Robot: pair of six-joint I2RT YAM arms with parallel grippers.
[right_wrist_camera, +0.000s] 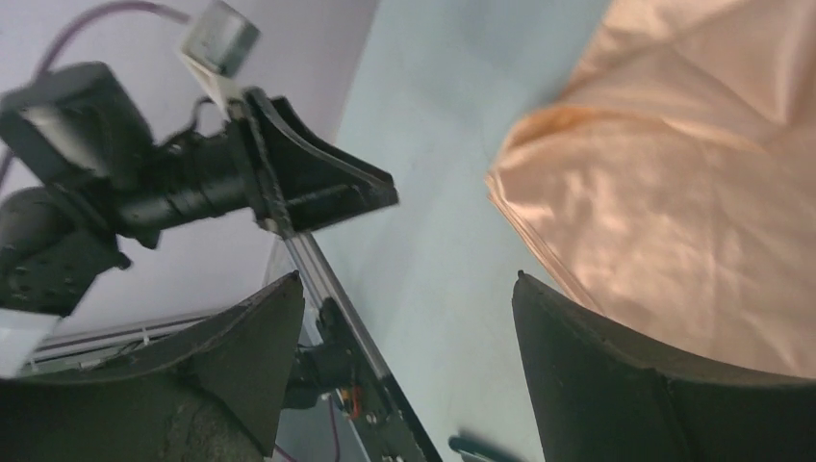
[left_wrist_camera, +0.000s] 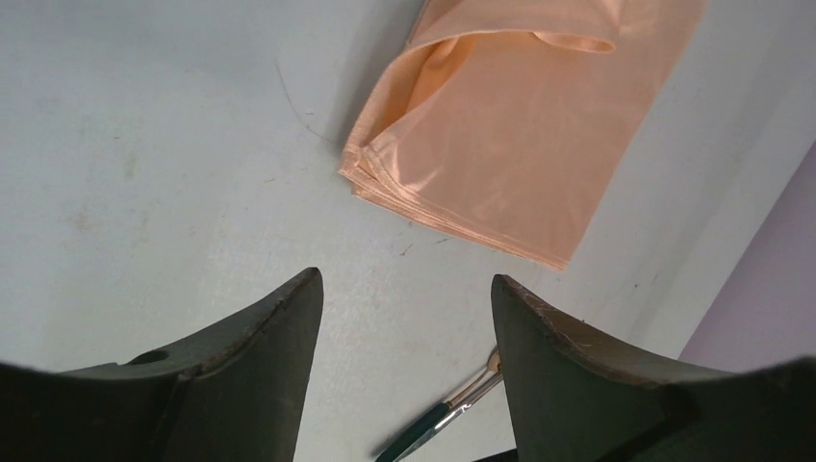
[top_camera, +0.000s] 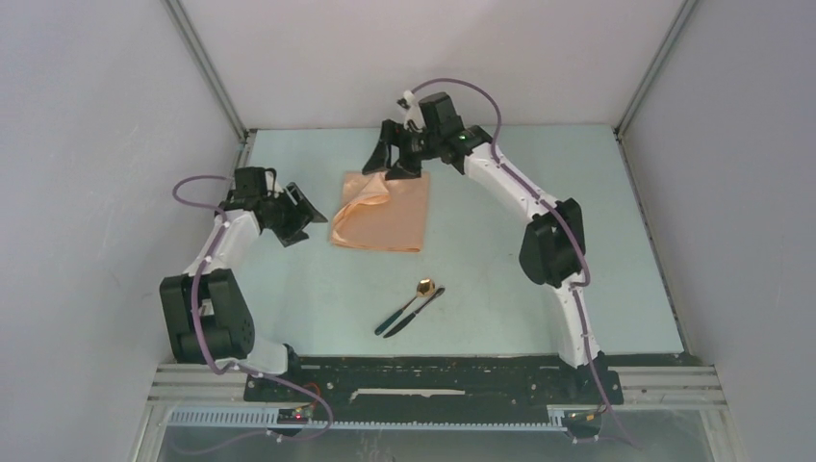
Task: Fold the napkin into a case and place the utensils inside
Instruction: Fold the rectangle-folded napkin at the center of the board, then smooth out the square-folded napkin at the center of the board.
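Note:
The peach-tan napkin (top_camera: pixel 382 214) lies folded into a rough rectangle at the back middle of the table, its top left corner rumpled. It also shows in the left wrist view (left_wrist_camera: pixel 510 125) and the right wrist view (right_wrist_camera: pixel 674 212). The spoon (top_camera: pixel 412 300) with a gold bowl and the dark knife (top_camera: pixel 416 312) lie side by side nearer the front; their handles show in the left wrist view (left_wrist_camera: pixel 438 423). My left gripper (top_camera: pixel 306 219) is open and empty, left of the napkin. My right gripper (top_camera: pixel 390 161) is open and empty, high above the middle of the napkin's back edge.
White walls with metal frame rails (top_camera: pixel 207 67) close in the table on three sides. The black base rail (top_camera: pixel 433 380) runs along the front edge. The left arm (right_wrist_camera: pixel 192 183) appears in the right wrist view.

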